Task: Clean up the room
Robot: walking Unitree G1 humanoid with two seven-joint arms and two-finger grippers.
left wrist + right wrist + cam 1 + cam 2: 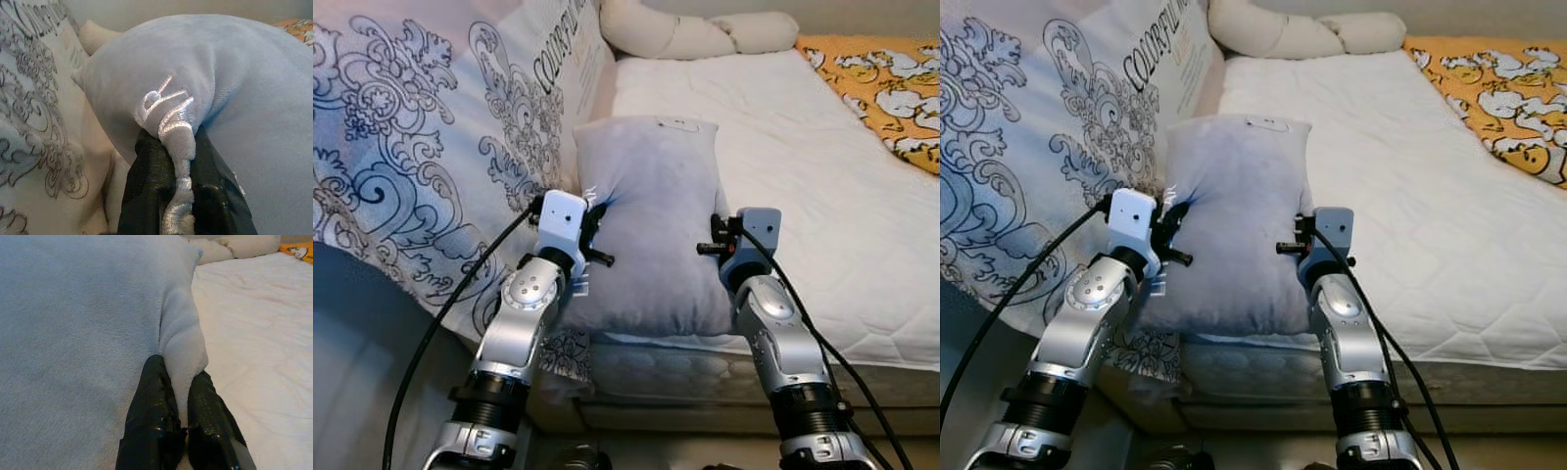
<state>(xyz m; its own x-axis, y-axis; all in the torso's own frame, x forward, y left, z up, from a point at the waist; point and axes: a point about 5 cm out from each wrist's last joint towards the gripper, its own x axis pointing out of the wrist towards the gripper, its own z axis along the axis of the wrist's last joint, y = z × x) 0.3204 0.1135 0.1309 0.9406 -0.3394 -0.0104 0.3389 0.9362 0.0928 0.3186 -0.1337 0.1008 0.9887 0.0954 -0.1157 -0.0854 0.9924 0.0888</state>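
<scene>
Grey pillow (651,220) at near edge of white mattress (803,147), pinched from both sides.
Left gripper (181,161) clamped on left edge fold, right gripper (181,401) clamped on right edge; patterned duvet (421,127) just left.

1. A grey pillow (651,220) is held up over the near edge of the bed (803,176), above its white quilted cover.
2. The left gripper (595,227) meets the pillow's left side and the right gripper (713,233) its right side; their fingers seem pressed into the fabric, though the tips are hidden.
3. A patterned duvet (421,147) is heaped to the left, touching the pillow.
4. An orange blanket (886,83) covers the far right corner.
</scene>
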